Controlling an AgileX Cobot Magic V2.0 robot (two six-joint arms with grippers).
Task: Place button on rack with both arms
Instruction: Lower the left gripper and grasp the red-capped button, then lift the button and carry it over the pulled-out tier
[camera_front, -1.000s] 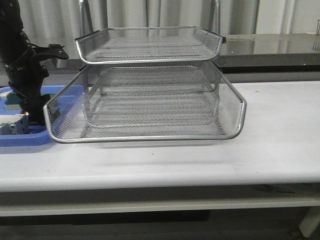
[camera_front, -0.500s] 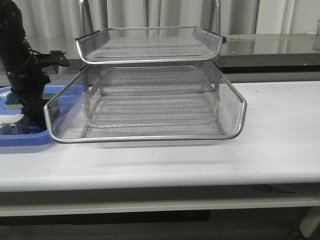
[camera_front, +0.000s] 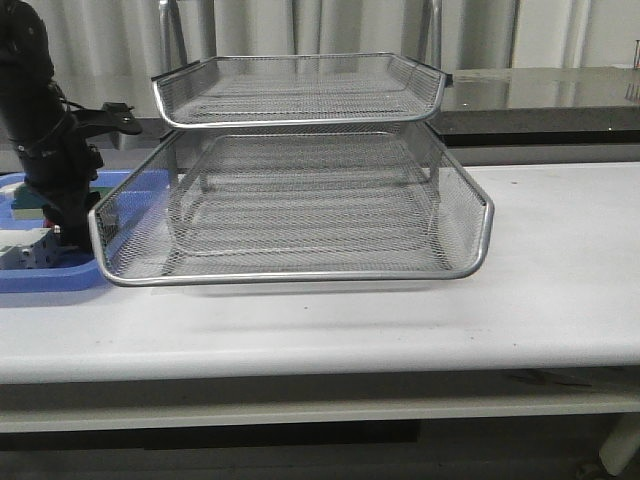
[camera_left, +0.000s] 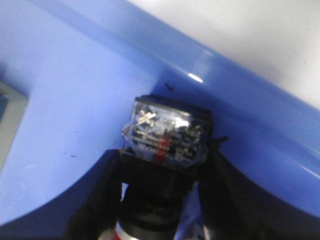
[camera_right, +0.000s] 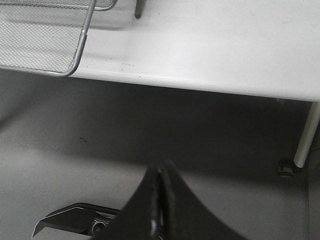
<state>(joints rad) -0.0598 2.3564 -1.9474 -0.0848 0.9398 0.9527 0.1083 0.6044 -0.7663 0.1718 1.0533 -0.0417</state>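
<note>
Left claw (camera_left: 160, 200) of mine clenched the button (camera_left: 167, 137) over the blue tray (camera_left: 75, 100), its long axis running across my fingers (camera_left: 97, 200), clear bluish rear end pointing toward the rack. My right claw (camera_right: 159, 200) hung pressed shut out past the edge of the white tabletop (camera_front: 540, 280), where the rack (camera_front: 300, 190) stood before pale curtains.

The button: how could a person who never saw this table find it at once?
Look left of the silver rack to the blue tray. The left gripper reaches into it around the button, a black body with a clear, bluish rear end and a red mark.
</note>
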